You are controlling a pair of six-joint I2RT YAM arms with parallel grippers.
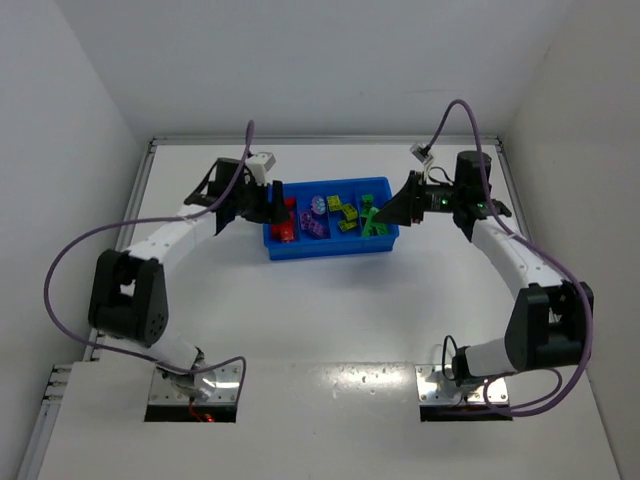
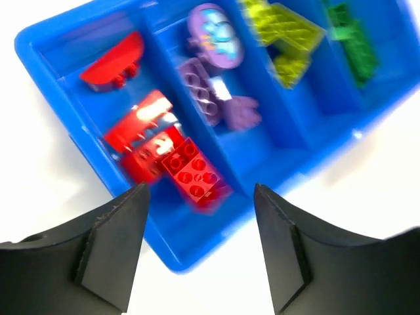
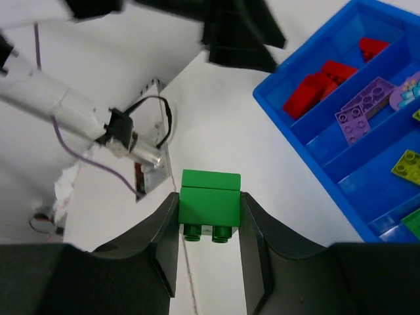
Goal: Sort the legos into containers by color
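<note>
- Left pincer: open, nothing between the two black fingers. Hangs over the left end of the blue tray, above the red compartment.
- Right pincer: closed on a green brick, which is clamped on both sides with its round studs at the lower edge in the wrist view. Seen from the wrist against bare white table, with the tray off to the upper right. In the overhead view, sits at the tray's right end, by the green compartment; height above it not to be told.
- Tray: one piece, bright blue and rectangular, divided into four narrow compartments side by side. Lies flat on the table between the two arms.
- Compartment 1, leftmost from above: red bricks only. Includes a curved red piece towards the far end and an oblong six-stud red block leaning on the cluster beside it.
- Compartment 2: purple bricks, with a round purple piece bearing a pale blue print at the far end.
- Compartment 3: yellow-green bricks, blurred in the left wrist view; several separate pieces in the overhead view.
- Compartment 4, rightmost: green bricks, partly hidden from above by the right pincer; number not to be told.
- Held green brick: apart from the tray contents, touching only the right pincer's fingers.
</note>
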